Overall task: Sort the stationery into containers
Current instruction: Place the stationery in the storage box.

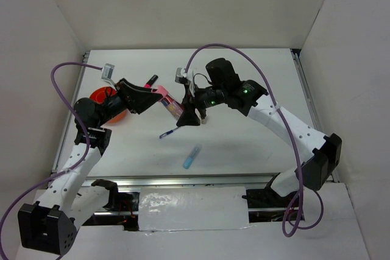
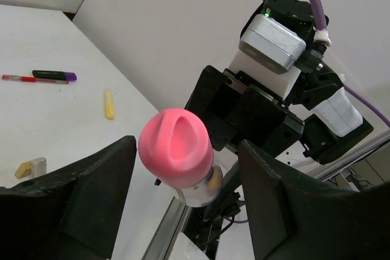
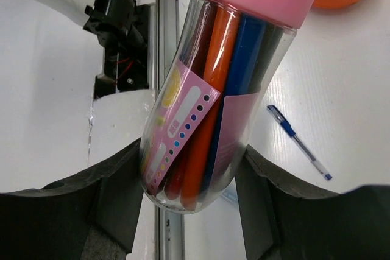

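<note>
a white table [image 1: 256, 144] fills the middle of the scene, its top smooth and faintly glossy. three plain white panels box it in: a back wall [image 1: 195, 4] on the far side, and a left wall [image 1: 30, 71] and a right wall [image 1: 356, 59] that both slant outward toward the near side. a thin side rail [image 1: 304, 92] of metal runs along the table's right edge, with a dark gap at the far right corner. along the near edge runs a near rail [image 1: 183, 182], and just nearer than it lies a crinkled white sheet [image 1: 195, 208] that catches a glare. the light is even and soft, and the shadows are faint.
</note>
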`<act>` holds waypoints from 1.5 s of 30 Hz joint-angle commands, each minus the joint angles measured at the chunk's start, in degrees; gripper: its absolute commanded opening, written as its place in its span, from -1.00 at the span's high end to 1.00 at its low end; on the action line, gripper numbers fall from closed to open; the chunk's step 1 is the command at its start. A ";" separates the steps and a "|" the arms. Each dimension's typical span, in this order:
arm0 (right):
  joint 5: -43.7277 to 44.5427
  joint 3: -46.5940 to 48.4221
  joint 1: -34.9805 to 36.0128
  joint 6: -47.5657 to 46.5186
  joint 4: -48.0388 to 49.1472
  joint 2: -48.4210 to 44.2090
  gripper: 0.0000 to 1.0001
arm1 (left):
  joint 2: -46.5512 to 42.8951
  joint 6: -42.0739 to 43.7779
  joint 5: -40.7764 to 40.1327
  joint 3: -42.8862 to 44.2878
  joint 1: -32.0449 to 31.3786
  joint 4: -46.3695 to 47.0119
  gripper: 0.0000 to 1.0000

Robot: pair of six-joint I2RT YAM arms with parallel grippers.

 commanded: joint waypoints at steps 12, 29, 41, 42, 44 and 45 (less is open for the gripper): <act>-3.30 2.35 1.36 7.74 8.40 0.83 1.00 | 0.20 -2.02 -2.54 2.08 -0.10 2.94 0.06; 3.82 1.21 -0.57 10.72 7.17 -0.93 -1.00 | -4.37 10.35 -5.71 4.89 8.15 -13.47 1.00; 7.86 -2.74 -11.82 3.96 3.47 -6.55 -1.00 | 0.63 46.92 -27.94 13.24 22.83 -32.22 1.00; 8.99 -3.62 -12.35 3.26 3.56 -6.99 -1.00 | 1.94 47.55 -28.47 13.33 24.32 -31.52 1.00; 9.70 -4.93 -13.92 2.38 3.48 -8.13 -1.00 | 2.92 50.87 -30.31 12.46 25.38 -27.40 1.00; 9.97 -5.29 -14.37 2.20 3.39 -8.75 -1.00 | 3.88 51.85 -31.36 12.02 25.39 -25.99 1.00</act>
